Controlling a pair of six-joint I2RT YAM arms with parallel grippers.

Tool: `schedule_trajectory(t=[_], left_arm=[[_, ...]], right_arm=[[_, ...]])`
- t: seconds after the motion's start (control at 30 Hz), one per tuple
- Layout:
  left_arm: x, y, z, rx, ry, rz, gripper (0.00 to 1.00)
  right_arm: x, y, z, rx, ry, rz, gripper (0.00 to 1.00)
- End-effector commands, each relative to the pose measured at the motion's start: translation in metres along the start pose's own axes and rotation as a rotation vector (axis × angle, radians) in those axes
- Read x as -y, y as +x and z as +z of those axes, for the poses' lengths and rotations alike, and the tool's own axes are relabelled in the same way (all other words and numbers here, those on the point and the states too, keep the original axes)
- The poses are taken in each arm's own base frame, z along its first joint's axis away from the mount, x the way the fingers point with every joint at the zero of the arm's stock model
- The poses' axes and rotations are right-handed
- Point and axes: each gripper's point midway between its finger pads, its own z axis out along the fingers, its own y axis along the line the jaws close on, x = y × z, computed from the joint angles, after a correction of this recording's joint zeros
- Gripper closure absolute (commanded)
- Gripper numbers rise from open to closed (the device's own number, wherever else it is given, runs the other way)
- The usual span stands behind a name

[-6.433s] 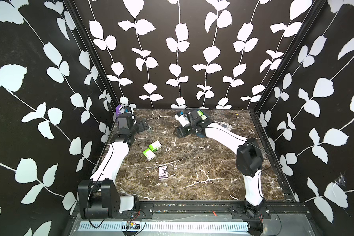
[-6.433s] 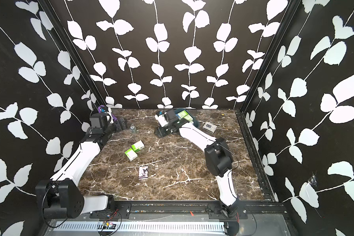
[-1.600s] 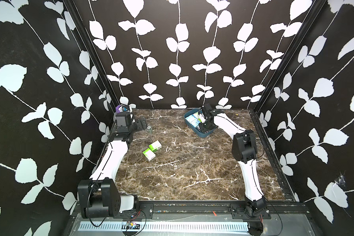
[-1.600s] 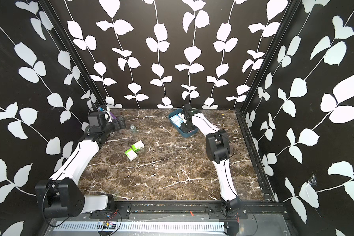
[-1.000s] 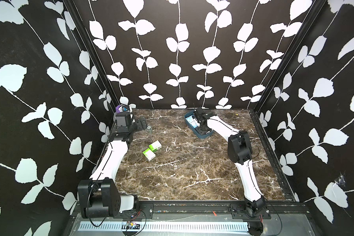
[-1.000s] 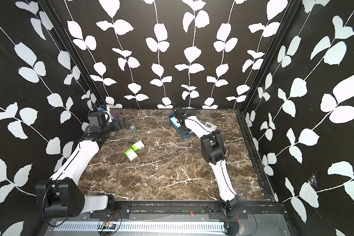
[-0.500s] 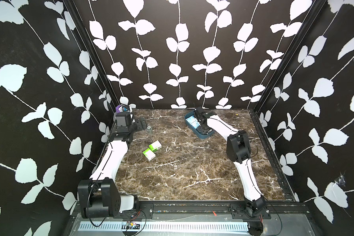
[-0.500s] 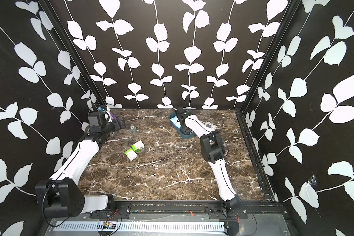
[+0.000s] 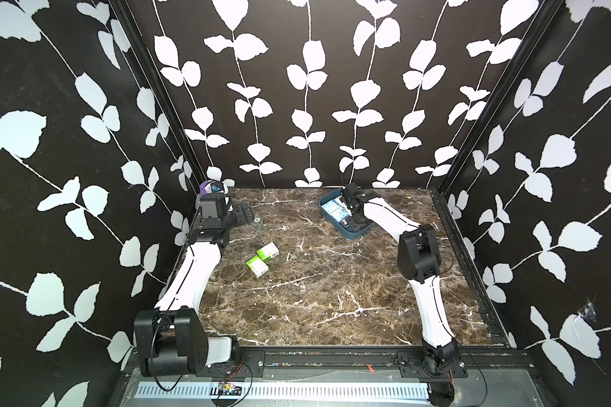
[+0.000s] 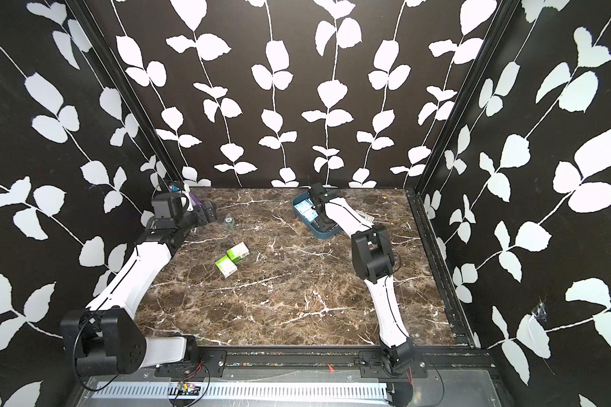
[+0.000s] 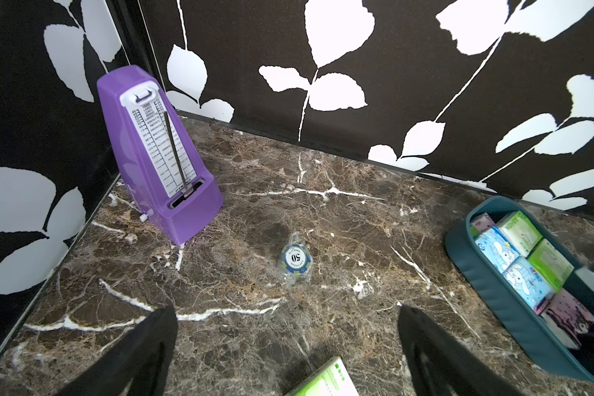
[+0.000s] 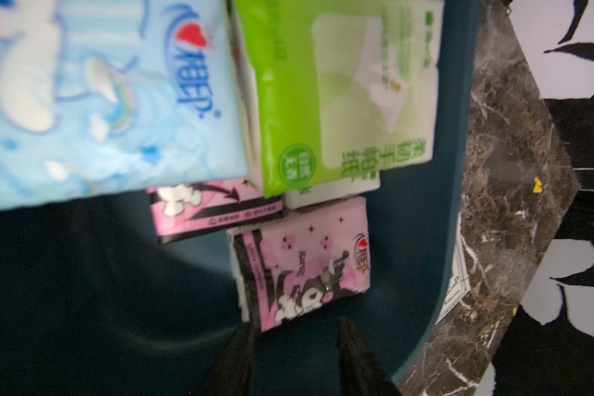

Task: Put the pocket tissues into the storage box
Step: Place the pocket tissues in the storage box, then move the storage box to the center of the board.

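Right gripper [image 12: 295, 325], jaws part-way apart and empty, hangs in the storage box [image 9: 355, 236] just short of a pink pack [image 12: 302, 271], while two green packs [image 9: 267, 251] [image 9: 257, 266] lie side by side on the table [image 9: 332, 299], far nearer the wide-open left gripper [image 11: 287, 308]

I'm driving two arms, left arm [image 9: 194, 278] and right arm [image 9: 432, 310]: smooth white shells between chunky black joint housings, a dark seam down each shell, black tapered fingers [image 11: 141, 353], thin black cables [image 9: 168, 389] and red wires [image 9: 231, 369] at the bases.
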Motion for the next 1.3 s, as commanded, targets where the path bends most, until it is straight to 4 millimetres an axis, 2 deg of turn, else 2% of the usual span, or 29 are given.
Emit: schedule_trajectory(t=[0.0, 0.13, 0.47, 0.67, 0.9, 0.97, 1.07, 1.13, 1.27], left_arm=[[0.002, -0.009, -0.008, 0.033, 0.011, -0.002, 0.01], [0.002, -0.007, -0.008, 0.030, 0.014, -0.002, 0.01], [0.001, -0.004, -0.009, 0.027, 0.009, 0.003, 0.01], [0.000, -0.004, -0.010, 0.027, 0.001, 0.008, 0.01], [-0.001, -0.002, -0.010, 0.024, 0.003, 0.006, 0.01], [0.000, -0.001, -0.010, 0.023, 0.005, 0.006, 0.01], [0.000, -0.003, -0.010, 0.025, 0.006, 0.005, 0.01], [0.000, -0.003, -0.010, 0.026, 0.006, 0.008, 0.01], [-0.001, -0.002, -0.011, 0.026, 0.001, 0.012, 0.01]], right_arm=[[-0.016, -0.011, -0.021, 0.079, -0.065, 0.015, 0.63], [-0.034, 0.000, -0.011, 0.029, -0.097, -0.015, 0.66], [-0.071, 0.017, -0.009, -0.015, -0.172, -0.049, 0.70], [-0.104, 0.017, -0.034, -0.004, -0.220, -0.081, 0.70], [-0.157, 0.014, -0.064, 0.020, -0.302, -0.090, 0.69], [-0.167, 0.013, -0.068, 0.026, -0.308, -0.091, 0.69], [-0.168, 0.016, -0.067, 0.007, -0.289, -0.097, 0.69], [-0.161, 0.014, -0.071, 0.011, -0.265, -0.114, 0.69], [-0.143, -0.003, -0.100, 0.080, -0.224, -0.135, 0.65]])
